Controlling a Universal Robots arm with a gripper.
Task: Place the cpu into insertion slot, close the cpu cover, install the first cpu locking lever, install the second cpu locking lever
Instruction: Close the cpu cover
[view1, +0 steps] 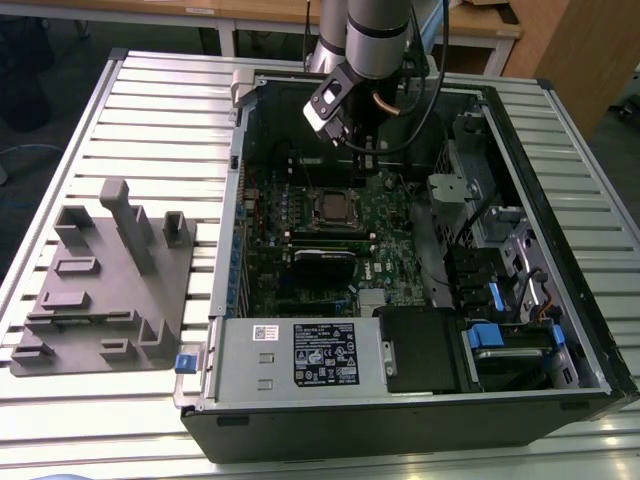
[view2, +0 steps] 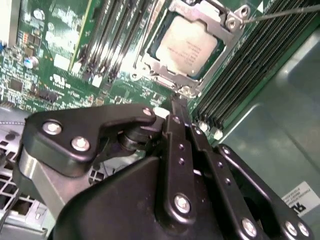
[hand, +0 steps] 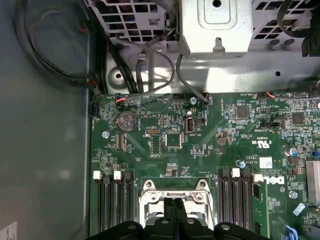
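Observation:
The cpu (view2: 186, 47) lies flat in the insertion slot (view1: 332, 208) on the green board (hand: 170, 140), its dull silvery top showing. The cpu cover (view2: 150, 64) lies down around it as a silvery frame. A thin lever rod (view2: 285, 13) sticks out past one corner of the socket. My gripper (view2: 179, 102) hangs above the board just beside the socket, fingers shut together with nothing between them. Its black fingers (hand: 168, 210) overlap the socket's near edge in the first wrist view, and in the exterior view the gripper (view1: 365, 160) is behind the socket.
Long black memory slots (view2: 107, 35) flank the socket. A metal drive cage (view1: 500, 260) and loose cables (hand: 150, 75) fill the case's right side in the exterior view. A power supply (view1: 300, 355) sits at the front. A grey parts fixture (view1: 110, 280) lies outside the case.

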